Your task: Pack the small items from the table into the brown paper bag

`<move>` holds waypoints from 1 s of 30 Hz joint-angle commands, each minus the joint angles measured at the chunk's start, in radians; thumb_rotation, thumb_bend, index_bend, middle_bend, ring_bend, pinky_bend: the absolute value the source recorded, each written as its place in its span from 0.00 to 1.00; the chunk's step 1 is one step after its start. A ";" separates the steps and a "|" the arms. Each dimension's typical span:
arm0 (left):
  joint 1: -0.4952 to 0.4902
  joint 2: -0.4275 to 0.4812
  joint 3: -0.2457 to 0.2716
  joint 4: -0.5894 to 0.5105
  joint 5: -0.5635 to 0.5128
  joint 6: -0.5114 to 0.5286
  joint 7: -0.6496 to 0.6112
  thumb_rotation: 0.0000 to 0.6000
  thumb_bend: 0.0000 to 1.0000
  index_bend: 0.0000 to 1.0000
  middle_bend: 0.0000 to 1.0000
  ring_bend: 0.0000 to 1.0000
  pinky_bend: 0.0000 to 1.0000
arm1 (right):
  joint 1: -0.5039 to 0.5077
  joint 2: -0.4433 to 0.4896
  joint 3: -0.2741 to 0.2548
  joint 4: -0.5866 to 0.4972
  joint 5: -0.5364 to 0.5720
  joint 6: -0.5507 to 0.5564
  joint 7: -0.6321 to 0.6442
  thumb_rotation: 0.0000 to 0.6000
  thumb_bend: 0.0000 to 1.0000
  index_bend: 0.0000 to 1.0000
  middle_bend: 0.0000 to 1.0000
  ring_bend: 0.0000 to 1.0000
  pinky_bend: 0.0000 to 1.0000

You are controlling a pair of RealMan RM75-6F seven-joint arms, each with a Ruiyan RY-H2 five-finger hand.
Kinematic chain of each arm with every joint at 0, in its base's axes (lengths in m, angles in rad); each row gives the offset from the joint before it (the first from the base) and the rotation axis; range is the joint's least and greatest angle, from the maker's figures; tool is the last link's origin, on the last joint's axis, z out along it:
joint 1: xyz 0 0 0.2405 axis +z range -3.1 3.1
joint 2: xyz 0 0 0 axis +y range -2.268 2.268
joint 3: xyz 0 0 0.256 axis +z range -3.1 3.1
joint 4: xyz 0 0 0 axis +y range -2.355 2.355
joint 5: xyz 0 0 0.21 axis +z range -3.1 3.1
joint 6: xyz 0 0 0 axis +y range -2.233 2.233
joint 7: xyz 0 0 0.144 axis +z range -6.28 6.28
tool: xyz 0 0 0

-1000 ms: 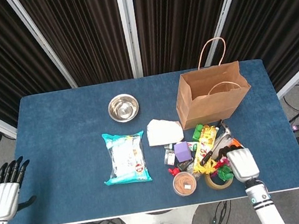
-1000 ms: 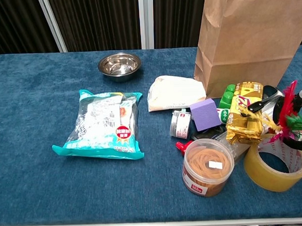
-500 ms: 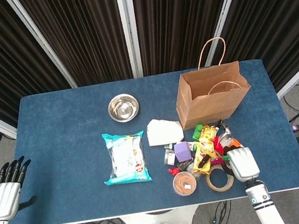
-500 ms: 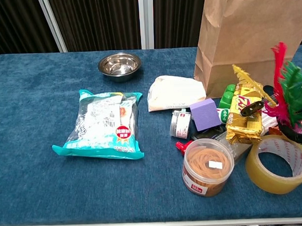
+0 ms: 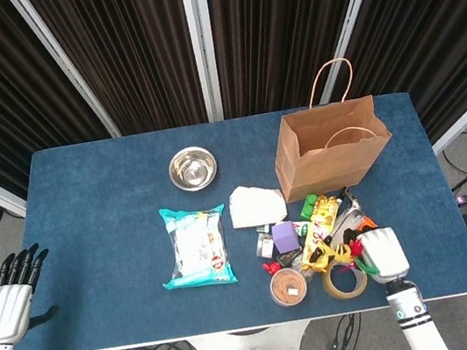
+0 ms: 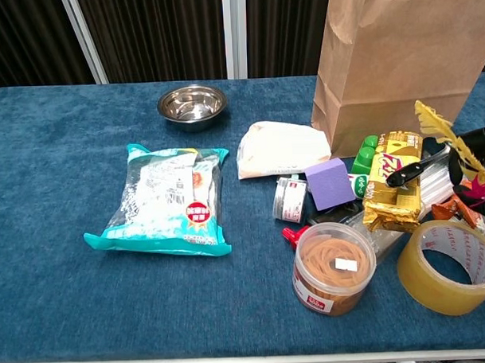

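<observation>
- The counter [image 5: 87, 207] has a blue cloth top and carries everything.
- The brown paper bag [image 5: 330, 149] stands upright and open at the far right, twisted paper handles up; no print shows on it.
- A teal snack packet [image 6: 165, 198] lies flat left of centre, with a red round sticker; its writing is too small to read.
- The left hand [image 5: 9, 299] hangs off the counter's left edge, fingers straight, close together and holding nothing.
- The right hand [image 5: 383, 252] is moving above the right end of the small-item pile, among coloured feathers [image 6: 448, 138]; whether its fingers [image 6: 474, 141] grip them I cannot tell.
- A white pouch [image 6: 278, 148] lies just left of the bag's foot.
- A steel bowl [image 6: 192, 104] sits apart, far centre.
- A roll of clear tape [image 6: 448, 266] lies flat near the front right edge, with red print on its core that is unreadable.
- A clear tub of rubber bands [image 6: 333, 267] stands beside it, with a white sticker on the lid.
- A gold packet [image 6: 392, 180] with red lettering, cut off and illegible, lies behind the tub.
- A purple block [image 6: 331, 182] leans against a small silver tin [image 6: 289, 198].
</observation>
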 commanded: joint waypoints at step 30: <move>-0.014 0.049 0.005 -0.033 0.032 0.010 -0.010 1.00 0.05 0.10 0.07 0.00 0.05 | 0.512 0.192 0.686 -0.261 0.504 -0.034 -0.440 1.00 0.51 0.79 0.71 0.61 0.75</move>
